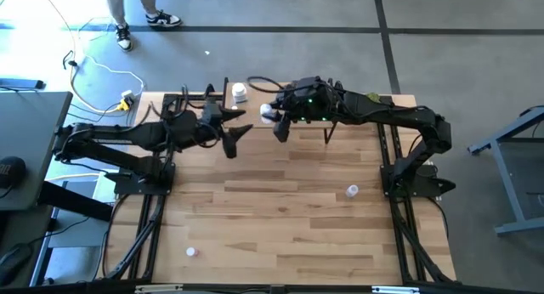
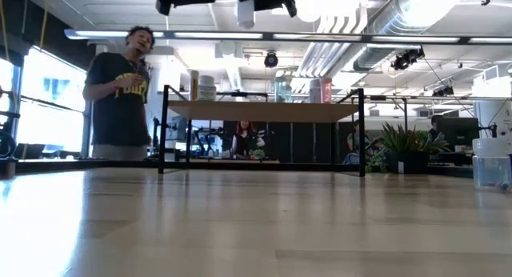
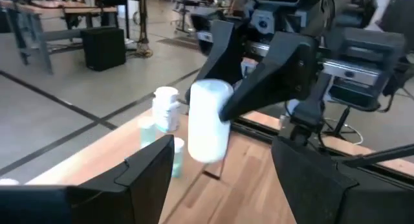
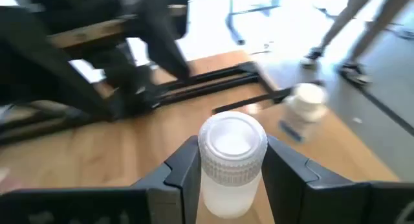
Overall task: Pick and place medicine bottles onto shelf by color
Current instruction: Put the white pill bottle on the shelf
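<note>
Held bottle: a white medicine bottle with a ribbed cap fills the near part of the right wrist view, clamped between that arm's two dark fingers.
Right gripper: grasping this bottle, raised above the far middle of the table, over the shelf.
Left gripper: released, fingers spread wide and holding nothing, just beside the right gripper and facing the held bottle.
Shelf: a light-wood board on thin black legs at the table's far edge; several bottles stand on it, including a white one and pale teal ones.
Loose bottles: one small bottle lies toward the table's right side, another near the front left.
Background: a person in a dark shirt stands beyond the table.
</note>
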Robot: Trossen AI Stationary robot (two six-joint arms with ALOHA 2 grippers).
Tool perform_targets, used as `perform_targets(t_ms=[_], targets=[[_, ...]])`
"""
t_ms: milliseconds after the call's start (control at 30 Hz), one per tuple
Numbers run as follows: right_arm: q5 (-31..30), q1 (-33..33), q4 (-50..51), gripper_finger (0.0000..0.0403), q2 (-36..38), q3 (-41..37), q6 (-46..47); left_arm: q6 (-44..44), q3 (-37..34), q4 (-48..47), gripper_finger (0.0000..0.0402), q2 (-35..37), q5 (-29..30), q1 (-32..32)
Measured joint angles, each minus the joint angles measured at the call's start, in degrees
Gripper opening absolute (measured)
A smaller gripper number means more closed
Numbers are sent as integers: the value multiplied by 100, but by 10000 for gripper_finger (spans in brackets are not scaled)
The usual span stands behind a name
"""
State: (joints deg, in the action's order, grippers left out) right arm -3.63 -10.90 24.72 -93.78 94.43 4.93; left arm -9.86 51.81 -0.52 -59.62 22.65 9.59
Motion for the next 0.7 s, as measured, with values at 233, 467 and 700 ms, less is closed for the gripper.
perform_targets(t_ms=[233,467,700], targets=[[-1583,-2,-393,118,-28,-51,671,14,0,-501,249,568,-204,290],[-2341,-2,-1640,119,-306,-501,1233,698,3,-995,248,902,-427,343],[-2602,115,-2300,119,-676,-791,1309,712,3,-1380,248,1086,-426,343]])
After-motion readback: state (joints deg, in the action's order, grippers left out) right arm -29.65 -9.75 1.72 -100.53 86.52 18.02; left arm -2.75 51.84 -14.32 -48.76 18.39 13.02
